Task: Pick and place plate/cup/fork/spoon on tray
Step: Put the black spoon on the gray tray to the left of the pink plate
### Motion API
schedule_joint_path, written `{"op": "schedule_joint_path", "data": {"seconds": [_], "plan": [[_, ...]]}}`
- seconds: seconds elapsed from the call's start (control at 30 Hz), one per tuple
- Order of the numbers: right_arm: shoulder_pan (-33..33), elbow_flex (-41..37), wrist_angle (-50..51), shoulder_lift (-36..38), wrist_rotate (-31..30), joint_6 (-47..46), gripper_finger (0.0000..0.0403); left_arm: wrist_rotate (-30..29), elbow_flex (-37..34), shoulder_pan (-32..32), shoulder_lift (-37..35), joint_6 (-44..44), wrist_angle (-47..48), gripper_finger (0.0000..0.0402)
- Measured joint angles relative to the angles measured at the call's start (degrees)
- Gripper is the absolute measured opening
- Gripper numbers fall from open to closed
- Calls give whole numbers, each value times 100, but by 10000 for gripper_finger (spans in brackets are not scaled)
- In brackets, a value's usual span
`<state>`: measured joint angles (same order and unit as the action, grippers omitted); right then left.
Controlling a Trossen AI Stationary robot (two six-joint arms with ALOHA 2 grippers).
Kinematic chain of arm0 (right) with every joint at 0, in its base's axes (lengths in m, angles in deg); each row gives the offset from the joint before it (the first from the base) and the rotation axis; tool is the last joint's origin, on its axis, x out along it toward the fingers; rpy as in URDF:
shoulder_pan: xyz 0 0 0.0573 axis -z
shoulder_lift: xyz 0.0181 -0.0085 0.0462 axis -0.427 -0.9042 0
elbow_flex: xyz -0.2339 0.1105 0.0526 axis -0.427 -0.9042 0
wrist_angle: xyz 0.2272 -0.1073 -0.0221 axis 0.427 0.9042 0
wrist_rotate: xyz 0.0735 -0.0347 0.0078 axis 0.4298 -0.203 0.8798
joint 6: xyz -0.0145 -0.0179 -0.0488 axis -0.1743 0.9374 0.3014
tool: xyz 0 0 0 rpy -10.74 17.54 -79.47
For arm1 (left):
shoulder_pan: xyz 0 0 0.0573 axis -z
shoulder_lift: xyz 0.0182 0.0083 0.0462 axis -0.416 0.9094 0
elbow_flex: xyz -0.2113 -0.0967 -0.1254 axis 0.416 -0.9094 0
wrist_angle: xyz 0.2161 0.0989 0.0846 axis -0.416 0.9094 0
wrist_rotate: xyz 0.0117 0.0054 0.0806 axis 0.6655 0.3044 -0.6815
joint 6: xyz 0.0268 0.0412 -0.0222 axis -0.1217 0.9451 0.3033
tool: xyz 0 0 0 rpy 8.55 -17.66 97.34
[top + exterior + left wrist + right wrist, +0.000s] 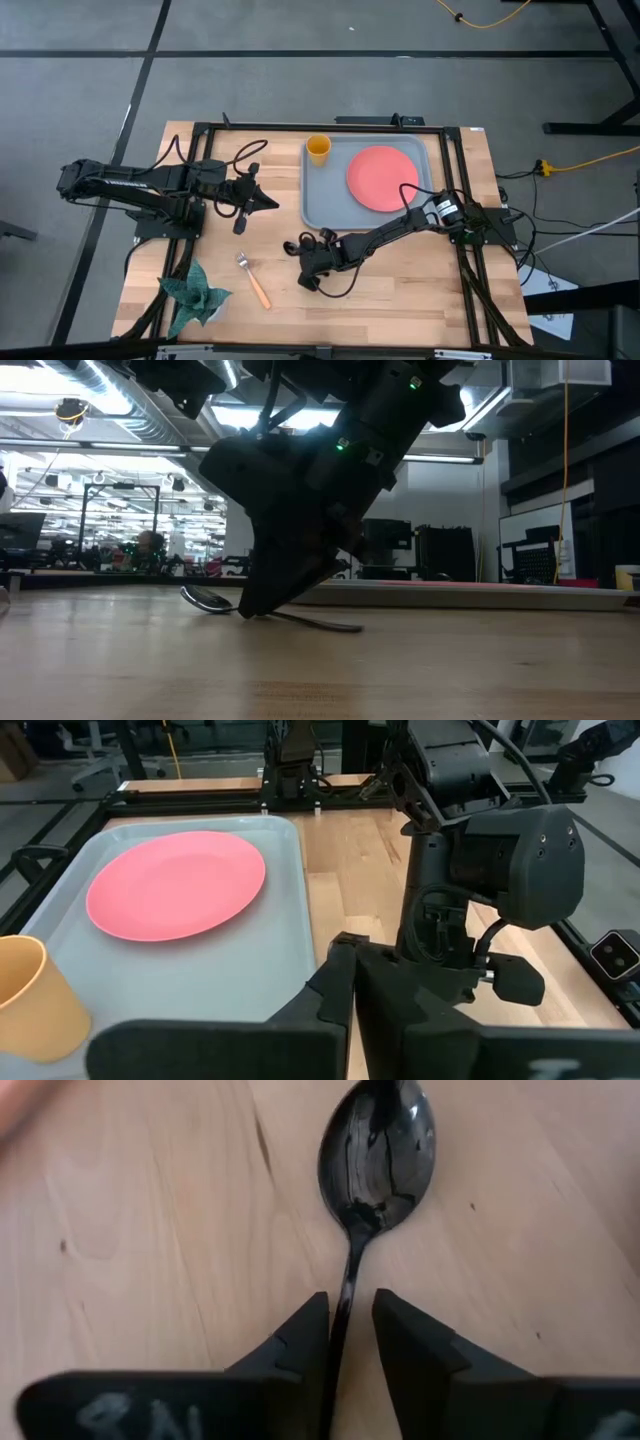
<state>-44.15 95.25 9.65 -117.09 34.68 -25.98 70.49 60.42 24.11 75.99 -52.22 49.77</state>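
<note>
The dark spoon [378, 1160] lies flat on the wooden table, bowl [205, 598] and handle end [335, 625] both down. My right gripper [351, 1305] points down at the table near the tray's near-left corner [306, 266]. It is open by a narrow gap, one finger on each side of the spoon's handle. The coral plate [381, 178] and the yellow cup [318, 150] sit on the grey-blue tray [318, 205]. The orange-handled fork [254, 279] lies on the table at the near left. My left gripper [270, 202] is shut and empty, left of the tray.
A green leafy object [190, 295] lies at the table's near-left corner. A black frame [455, 160] borders the table top, close along the tray's right side. Bare wood lies between the fork and the right gripper.
</note>
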Motion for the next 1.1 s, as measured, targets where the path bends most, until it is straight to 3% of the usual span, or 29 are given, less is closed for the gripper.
{"op": "schedule_joint_path", "data": {"seconds": [0.2,0.43,0.57,0.77,0.9,1.1], "plan": [[2,-4,114,4,202,-515,15,0,0,2,0,0,-1,2],[-43,608,437,-11,490,-244,6,-1,0,1,0,0,2,16],[-44,1295,1236,146,-327,-535,4,-2,0,1,0,0,1,19],[194,2155,3710,146,-1982,-1954,2,0,0,2,0,-2,2,11],[648,2171,4531,153,-1993,-3092,2,0,0,1,0,-2,2,5],[1328,1430,4072,153,-1761,-4023,2,0,0,2,0,-11,0,3]]}}
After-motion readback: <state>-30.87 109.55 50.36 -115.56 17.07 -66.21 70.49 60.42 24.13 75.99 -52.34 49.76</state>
